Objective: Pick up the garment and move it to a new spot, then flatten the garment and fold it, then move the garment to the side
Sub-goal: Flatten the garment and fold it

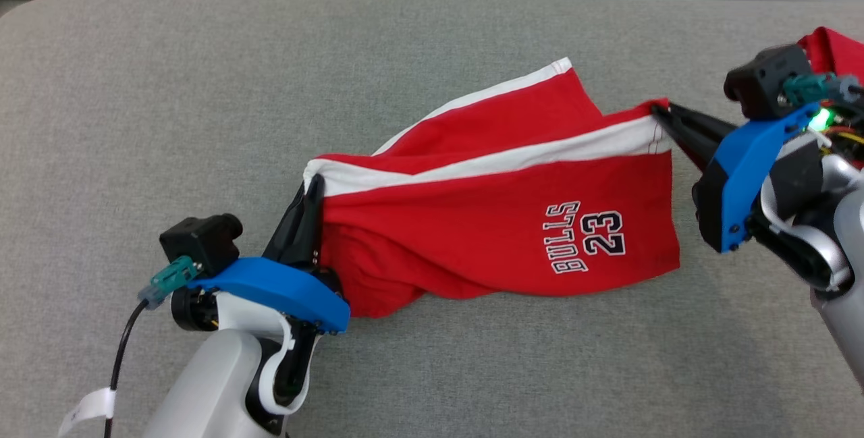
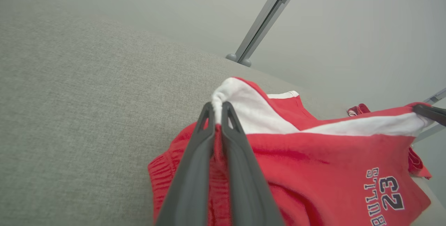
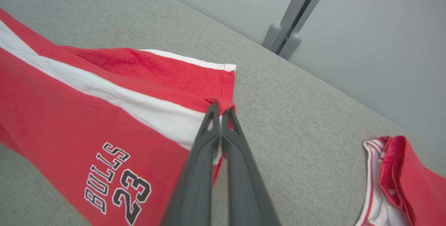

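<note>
Left gripper (image 1: 314, 185), right gripper (image 1: 656, 109): garment (image 1: 486, 229) between.

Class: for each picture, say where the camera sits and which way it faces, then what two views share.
Head view: above, facing down at red shorts on a grey surface; left gripper and right gripper show.
Left wrist view: along its own fingers, shut on the shorts' end.
Right wrist view: along its own fingers, pinching a hem corner.
Shared: BULLS 23 print.
</note>
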